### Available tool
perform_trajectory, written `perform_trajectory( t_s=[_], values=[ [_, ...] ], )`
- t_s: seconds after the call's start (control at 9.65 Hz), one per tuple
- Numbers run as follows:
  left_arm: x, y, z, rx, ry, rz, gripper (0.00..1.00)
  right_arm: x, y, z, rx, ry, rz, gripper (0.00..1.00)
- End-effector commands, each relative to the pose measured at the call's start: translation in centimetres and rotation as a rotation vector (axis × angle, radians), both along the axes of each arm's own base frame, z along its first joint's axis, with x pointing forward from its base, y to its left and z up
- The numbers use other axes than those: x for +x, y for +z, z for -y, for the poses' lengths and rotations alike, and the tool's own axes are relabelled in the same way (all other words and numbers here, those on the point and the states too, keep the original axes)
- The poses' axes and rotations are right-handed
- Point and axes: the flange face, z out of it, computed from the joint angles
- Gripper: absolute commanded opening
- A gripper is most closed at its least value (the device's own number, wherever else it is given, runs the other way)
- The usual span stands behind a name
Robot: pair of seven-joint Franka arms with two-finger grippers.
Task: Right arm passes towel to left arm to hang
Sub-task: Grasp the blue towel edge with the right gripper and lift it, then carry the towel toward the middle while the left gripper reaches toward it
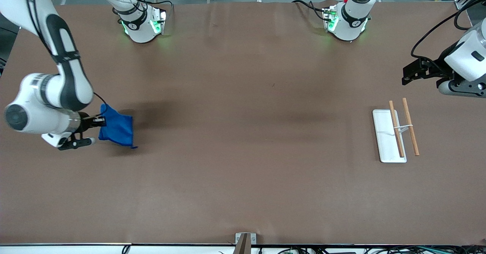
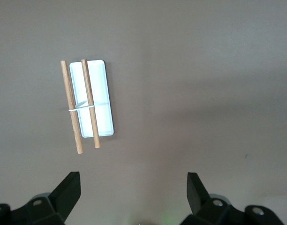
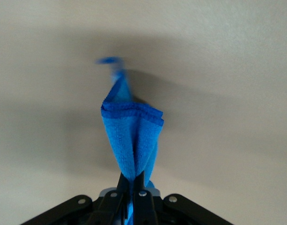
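The right gripper [image 1: 99,122] is clenched on a soft, fuzzy bright blue towel [image 1: 117,129], which hangs folded over the matte brown worktop [image 1: 243,140] at the right arm's end. The left gripper [image 2: 134,192] waits released above a white rectangular tray [image 1: 387,136] with two wooden rods [image 1: 403,128], roughly at its one o'clock.

Open left claw [image 2: 133,190] over table [image 2: 204,93], near white tray [image 2: 100,103] with two wooden rods [image 2: 90,104].
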Motion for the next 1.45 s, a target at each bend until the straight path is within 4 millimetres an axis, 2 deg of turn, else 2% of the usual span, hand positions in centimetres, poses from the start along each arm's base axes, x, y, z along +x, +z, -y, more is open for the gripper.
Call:
perform_trajectory(
  t_s=[0.0, 0.1, 0.21, 0.41, 0.62, 0.73, 0.93, 1.04, 1.14, 1.24, 1.35],
  values=[
    [1.1, -2.4, 1.5, 0.002, -0.057, -0.033, 1.0, 2.2, 6.8, -3.0, 0.076, 0.009, -0.005, 0.0],
    [1.2, -2.2, 3.3, -0.007, -0.101, -0.027, 1.0, 2.5, 8.5, -4.5, 0.167, -0.007, 0.004, 0.0],
    [1.0, -2.5, 5.2, -0.035, -0.133, -0.034, 1.0, 2.5, 8.6, -7.1, 0.313, -0.035, -0.002, 0.0],
    [1.2, -3.7, 7.5, -0.341, -0.114, -0.1, 1.0, 2.3, 8.4, -15.1, 0.505, -0.017, 0.007, 0.0],
    [1.9, -4.6, 9.1, -0.506, -0.144, -0.118, 1.0, 1.6, 7.6, -22.8, 0.698, -0.061, 0.032, 0.0],
    [1.6, -6.9, 8.6, -0.556, -0.161, -0.157, 1.0, 0.9, 8.4, -27.4, 0.812, -0.077, 0.025, 0.0],
    [3.5, -11.0, 6.4, -0.738, -0.261, -0.146, 1.0, -1.1, 10.4, -34.8, 0.998, -0.122, 0.007, 0.0],
    [3.7, -13.5, 5.2, -0.854, -0.269, -0.145, 1.0, -2.5, 11.5, -38.4, 1.045, -0.119, 0.019, 0.0],
    [4.1, -17.4, 4.3, -1.014, -0.302, -0.121, 0.97, -3.9, 12.4, -41.3, 1.079, -0.118, 0.016, 0.0],
    [4.3, -21.1, 3.7, -1.152, -0.314, -0.089, 0.95, -4.6, 13.3, -43.3, 1.139, -0.17, 0.017, 0.0],
    [4.4, -23.4, 4.0, -1.228, -0.31, -0.087, 0.9, -5.5, 14.3, -45.6, 1.18, -0.227, 0.041, 0.0]
  ],
)
